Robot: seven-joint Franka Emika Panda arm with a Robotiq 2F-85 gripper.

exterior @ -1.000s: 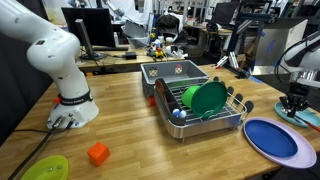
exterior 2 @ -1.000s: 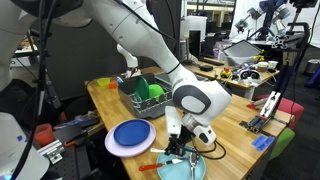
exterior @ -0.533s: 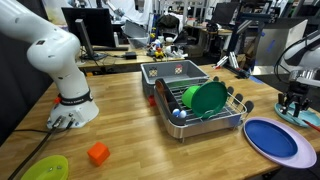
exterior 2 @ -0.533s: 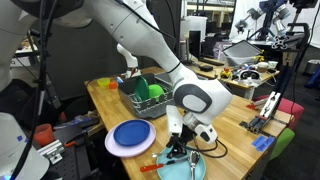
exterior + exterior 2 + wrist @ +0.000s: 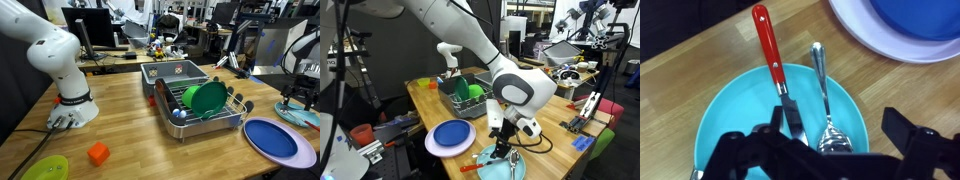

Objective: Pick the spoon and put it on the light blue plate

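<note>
The spoon [image 5: 821, 85] lies on the light blue plate [image 5: 735, 105], bowl toward the camera and handle reaching over the far rim, free of the fingers. A red-handled knife [image 5: 769, 52] lies beside it on the same plate. My gripper [image 5: 820, 138] hangs just above the spoon's bowl, open, with dark fingers [image 5: 904, 128] on either side and nothing between them. In both exterior views the gripper [image 5: 505, 148] [image 5: 297, 98] hovers over the light blue plate [image 5: 501, 168] [image 5: 305, 118].
A darker violet-blue plate [image 5: 910, 25] [image 5: 452, 137] [image 5: 278, 140] lies next to the light blue one. A dish rack [image 5: 200, 108] holds a green plate [image 5: 207, 97]. An orange block [image 5: 97, 153] and a lime plate [image 5: 45, 168] lie near the table's front edge.
The gripper has gone from shut to open and let go of the spoon, which now rests on the light blue plate. The gripper has lifted slightly.
</note>
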